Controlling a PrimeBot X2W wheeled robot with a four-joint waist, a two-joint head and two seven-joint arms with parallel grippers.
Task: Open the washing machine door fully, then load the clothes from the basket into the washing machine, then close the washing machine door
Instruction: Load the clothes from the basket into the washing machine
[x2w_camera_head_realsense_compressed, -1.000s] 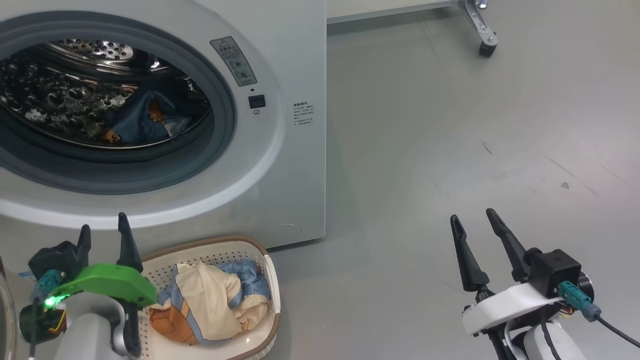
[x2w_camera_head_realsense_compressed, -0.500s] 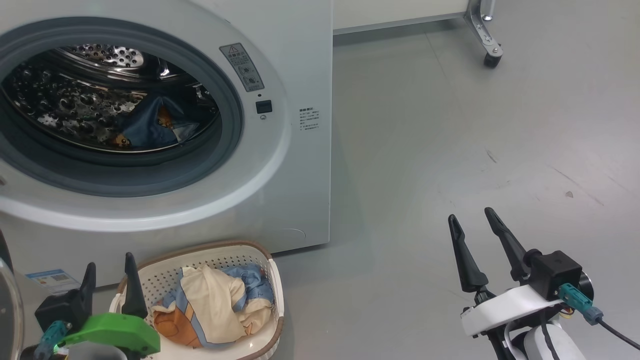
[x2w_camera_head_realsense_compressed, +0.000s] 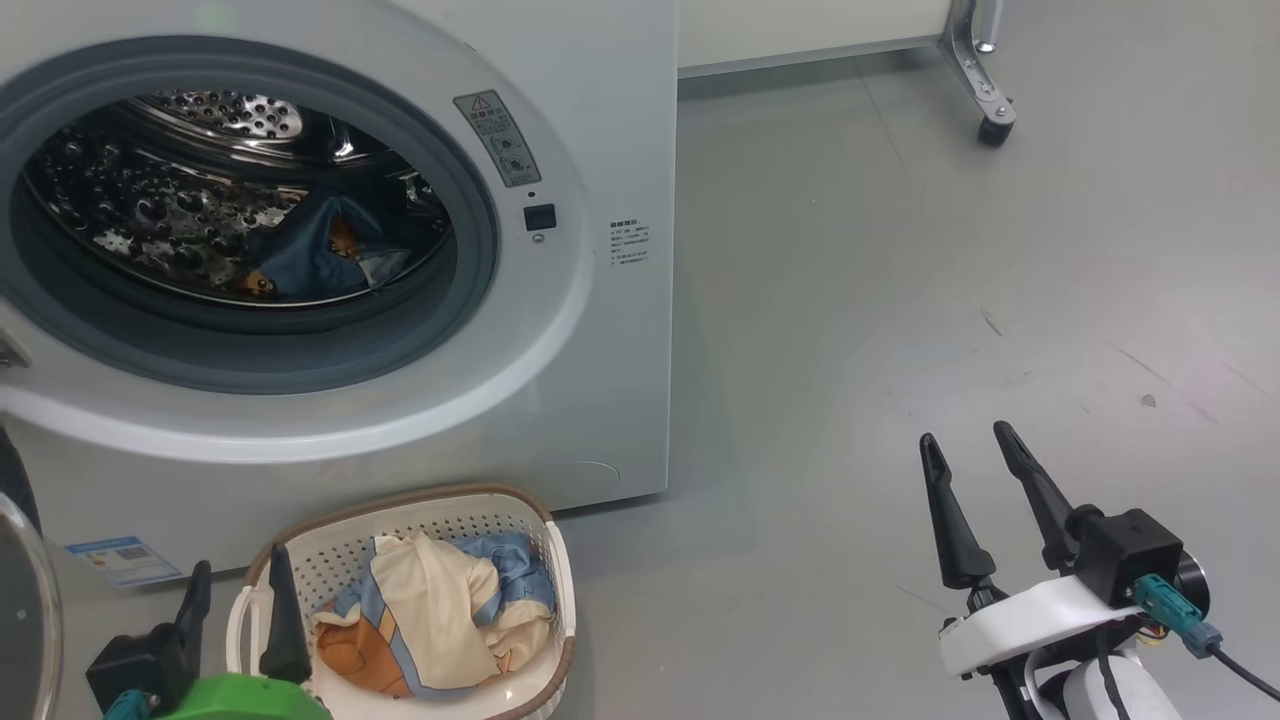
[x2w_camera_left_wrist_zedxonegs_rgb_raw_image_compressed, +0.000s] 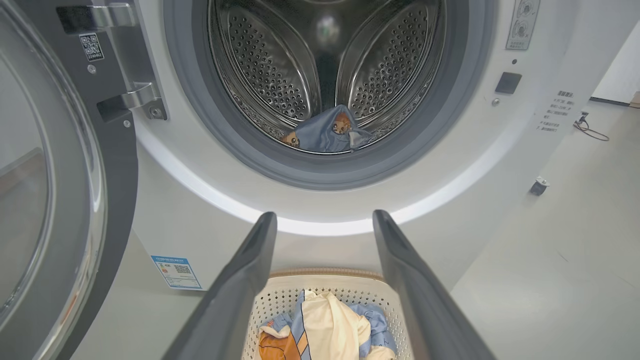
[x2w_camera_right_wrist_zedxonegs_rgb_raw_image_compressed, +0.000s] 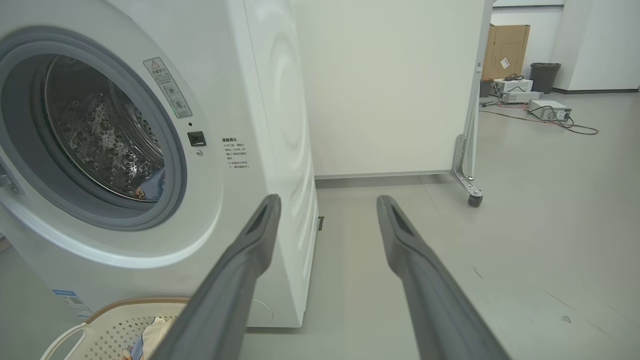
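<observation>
The white washing machine (x2w_camera_head_realsense_compressed: 600, 330) stands with its round door (x2w_camera_left_wrist_zedxonegs_rgb_raw_image_compressed: 60, 200) swung open to the left, glass bowl facing out. One blue piece of the clothes (x2w_camera_head_realsense_compressed: 320, 260) lies in the steel drum. The cream basket (x2w_camera_head_realsense_compressed: 560, 580) sits on the floor under the opening and holds a bundle of blue and cream clothes (x2w_camera_head_realsense_compressed: 430, 610). My left gripper (x2w_camera_head_realsense_compressed: 240, 562) is open just left of the basket, with nothing between its fingers; its wrist view looks over the basket (x2w_camera_left_wrist_zedxonegs_rgb_raw_image_compressed: 280, 300) into the drum. My right gripper (x2w_camera_head_realsense_compressed: 965, 435) is open above bare floor, well to the right.
A blue label sticker (x2w_camera_head_realsense_compressed: 125, 560) marks the machine's lower front. Behind the machine's right side stands a white panel on a metal foot with a castor (x2w_camera_head_realsense_compressed: 995, 130). In the right wrist view, a cardboard box (x2w_camera_right_wrist_zedxonegs_rgb_raw_image_compressed: 505, 50), a bin and cabled devices (x2w_camera_right_wrist_zedxonegs_rgb_raw_image_compressed: 547, 107) sit far off.
The head camera has shifted, so the machine and basket sit further right and lower. My left gripper has sunk toward the view's bottom edge, still open. The right gripper keeps its pose.
</observation>
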